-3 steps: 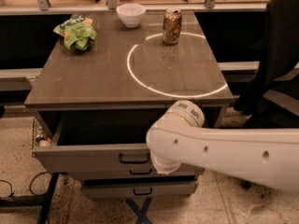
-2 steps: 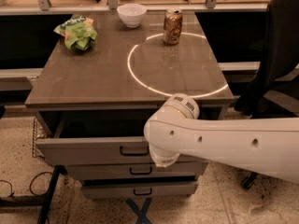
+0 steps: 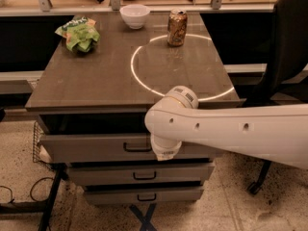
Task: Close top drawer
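The top drawer (image 3: 91, 147) is a wide grey drawer under the tabletop, pulled out a short way, with a dark gap above its front. Its small dark handle (image 3: 136, 148) shows just left of my arm. My white arm (image 3: 231, 134) reaches in from the right across the drawer front. The gripper (image 3: 165, 153) is at the arm's end against the drawer front, right of the handle; its fingers are hidden behind the wrist.
Two narrower grey drawers (image 3: 139, 174) (image 3: 144, 195) sit below. On the tabletop (image 3: 96, 76) stand a green chip bag (image 3: 78, 32), a white bowl (image 3: 134, 15) and a soda can (image 3: 177, 28). A black office chair (image 3: 284, 52) stands at right. Cables (image 3: 19, 201) lie on the floor at left.
The top drawer has slid inward; the gap above its front is narrower. My arm has moved forward with it, towards the cabinet.
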